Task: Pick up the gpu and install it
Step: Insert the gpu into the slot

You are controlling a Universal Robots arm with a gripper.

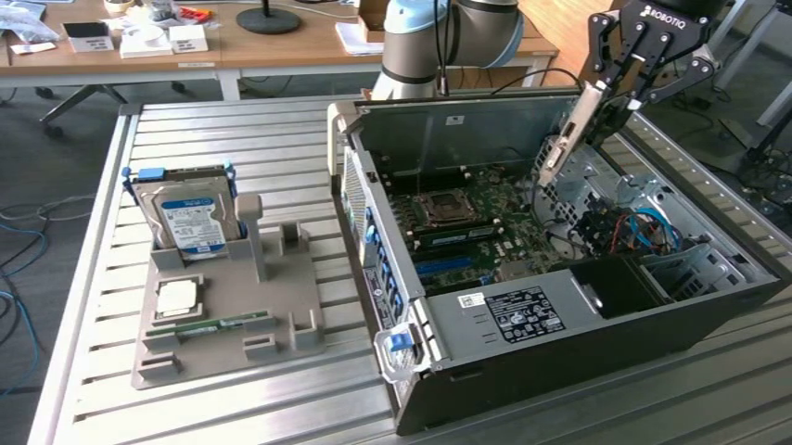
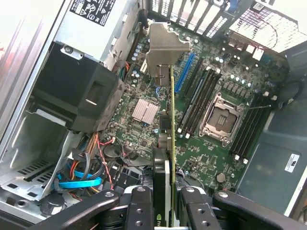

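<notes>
Wooden desks (image 1: 185,46) with scattered items are seen in the background, and in front of them a slatted metal table (image 1: 248,130) is set with two groups of things. Toward the exterior view's left, a grey holder (image 1: 210,348) is laid on the slats; a silver hard drive (image 1: 192,218) with a blue-white label is stood upright in it, and a pale square chip (image 1: 177,297) and a slim green memory stick (image 1: 204,327) are laid flat nearer the front. Toward the exterior view's right, an open computer case (image 1: 557,343) is laid on its side, so that the motherboard (image 1: 495,213) is exposed from above. The gpu (image 1: 567,139) is held clear of the holder, over the open case near its far wall, and is clamped at its upper end by the gripper (image 1: 613,93). The card is hung tilted, with its lower end pointed down into the case; whether that end is touching anything cannot be told. In the wrist view the gpu (image 2: 168,134) is seen edge-on, pinched between the black fingers (image 2: 139,206) of the gripper (image 2: 165,191), with its silver bracket at the far end. Beneath it the motherboard (image 2: 211,158) is spread out, a blue slot (image 2: 184,72) is seen just beside the card's edge, and the empty processor socket (image 2: 223,117) is located further off to that side.
</notes>
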